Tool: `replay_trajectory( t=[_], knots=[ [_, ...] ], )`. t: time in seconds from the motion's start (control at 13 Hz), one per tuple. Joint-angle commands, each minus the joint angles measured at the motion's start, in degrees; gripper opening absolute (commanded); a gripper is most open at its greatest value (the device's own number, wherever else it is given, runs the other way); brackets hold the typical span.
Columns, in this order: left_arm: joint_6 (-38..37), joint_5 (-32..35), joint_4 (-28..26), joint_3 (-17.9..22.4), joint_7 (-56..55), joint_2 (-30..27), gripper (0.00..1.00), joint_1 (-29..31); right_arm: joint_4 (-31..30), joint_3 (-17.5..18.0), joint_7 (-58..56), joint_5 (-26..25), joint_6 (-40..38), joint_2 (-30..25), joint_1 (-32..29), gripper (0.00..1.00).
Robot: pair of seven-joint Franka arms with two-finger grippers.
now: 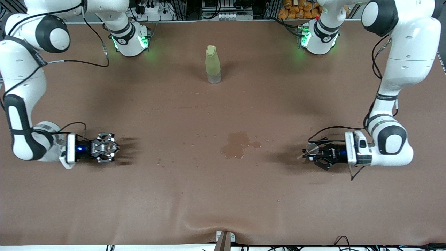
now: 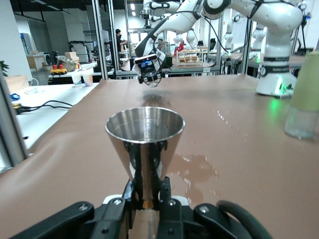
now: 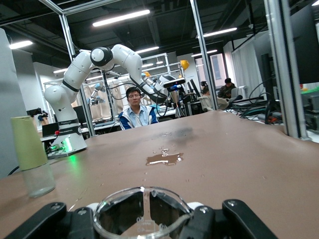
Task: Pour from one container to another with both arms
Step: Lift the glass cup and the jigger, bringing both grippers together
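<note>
I hold two vessels: my left gripper (image 1: 312,153) has its fingers clamped on one steel cup (image 2: 145,142) over the left arm's end of the worktop (image 1: 223,195), and my right gripper (image 1: 108,148) grips one clear glass (image 3: 142,211). One capped bottle (image 1: 213,64) stands upright near the bases; one puddle (image 1: 237,144) lies between my grippers.

text: nothing can be read with certainty | white jointed robot arm base (image 2: 275,69): dark band with small lettering, too small to read | other surfaces: no legible labels, numbers or signs
</note>
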Motion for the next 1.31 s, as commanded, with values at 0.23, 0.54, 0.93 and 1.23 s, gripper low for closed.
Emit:
replay_trajectory(
  t=[0.23, 0.54, 0.93, 1.23],
  knots=[
    [8.2, -9.3, -0.1, 0.2, -4.7, -0.3, 0.00, -10.1, 2.0, -0.1, 5.3, 2.2, 3.1, -0.7, 6.9, 0.00],
    [16.1, -17.8, -0.1, 0.2, -5.9, 0.0, 0.00, -17.6, 1.2, 0.0, 8.4, 5.6, 4.3, -2.4, 12.6, 0.00],
    [26.0, -22.2, 0.3, 0.2, -6.4, 0.0, 0.00, -25.3, -10.1, 0.4, 8.3, 13.0, 10.6, -13.3, 17.7, 0.00],
    [33.7, -25.8, 1.7, 0.3, -6.2, 1.1, 0.00, -31.1, -24.6, 0.4, 8.5, 22.0, 17.2, -24.7, 21.6, 0.00]
  ],
)
